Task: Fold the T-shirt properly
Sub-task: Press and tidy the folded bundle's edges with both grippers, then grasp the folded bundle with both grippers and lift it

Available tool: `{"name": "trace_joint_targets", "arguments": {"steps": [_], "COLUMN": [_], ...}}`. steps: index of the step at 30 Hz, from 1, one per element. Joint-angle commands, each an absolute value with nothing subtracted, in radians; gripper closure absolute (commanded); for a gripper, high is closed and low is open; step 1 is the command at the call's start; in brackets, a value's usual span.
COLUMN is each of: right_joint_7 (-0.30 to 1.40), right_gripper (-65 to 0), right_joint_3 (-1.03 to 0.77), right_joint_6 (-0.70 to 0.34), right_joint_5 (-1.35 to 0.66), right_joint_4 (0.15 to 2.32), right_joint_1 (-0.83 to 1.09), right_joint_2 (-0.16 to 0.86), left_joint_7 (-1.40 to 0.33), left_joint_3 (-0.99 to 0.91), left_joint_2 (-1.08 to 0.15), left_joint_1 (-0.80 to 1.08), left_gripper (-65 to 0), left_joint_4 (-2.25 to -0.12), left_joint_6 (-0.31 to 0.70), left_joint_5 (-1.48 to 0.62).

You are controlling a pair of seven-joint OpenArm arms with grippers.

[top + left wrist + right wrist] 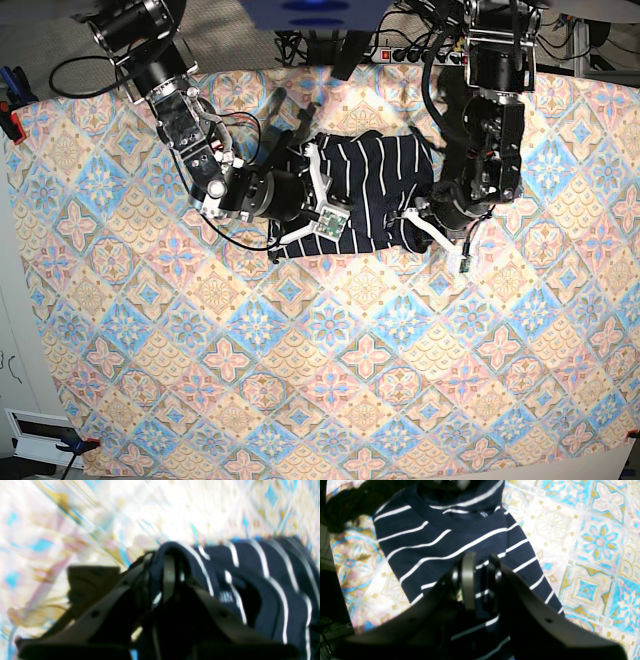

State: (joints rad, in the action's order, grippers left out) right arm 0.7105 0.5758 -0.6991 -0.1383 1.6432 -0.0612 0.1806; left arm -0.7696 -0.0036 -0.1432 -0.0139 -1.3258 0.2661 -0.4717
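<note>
Tablecloth [300, 380] in pastel tiles covers the table; the T-shirt [370, 190] lies bunched near its far edge between both arms. Right gripper [480, 565] hovers above striped cloth with nearly closed fingers. Left gripper [172, 562] clamps a raised fold.

The T-shirt [440, 545] is soft matt knit cloth — dark navy with white stripes. The tablecloth [592, 542] looks smooth, printed fabric — slightly sheeny at 12 o'clock.
</note>
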Motion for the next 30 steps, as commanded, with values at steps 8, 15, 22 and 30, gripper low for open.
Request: {"name": "trace_joint_targets", "arguments": {"steps": [8, 15, 22, 30], "right_joint_7": [0.687, 0.687, 0.685, 0.545], "right_gripper": [-9.0, -9.0, -8.7, -8.6], "right_joint_3": [0.533, 0.467, 0.461, 0.466], "right_joint_6": [-0.698, -0.698, -0.698, -0.698], "right_joint_5": [-0.157, -0.159, -0.156, -0.151], "right_joint_4": [1.681, 1.672, 1.484, 1.173], "right_joint_1": [-0.079, -0.097, -0.222, -0.369], "right_joint_2": [0.199, 0.199, 0.197, 0.191], "left_joint_7": [-0.754, -0.846, -0.886, -0.880], "left_joint_3": [-0.136, -0.213, -0.101, -0.001], "left_joint_2": [-0.176, -0.170, -0.171, -0.170], "left_joint_1": [0.087, 0.288, 0.464, 0.510], "left_gripper": [-34.6, -39.7, -30.9, -10.7], "left_joint_4": [-1.546, -1.853, -2.000, -1.980], "left_joint_6": [0.271, 0.271, 0.272, 0.272], "left_joint_5": [-0.487, -0.555, -0.615, -0.596]}}
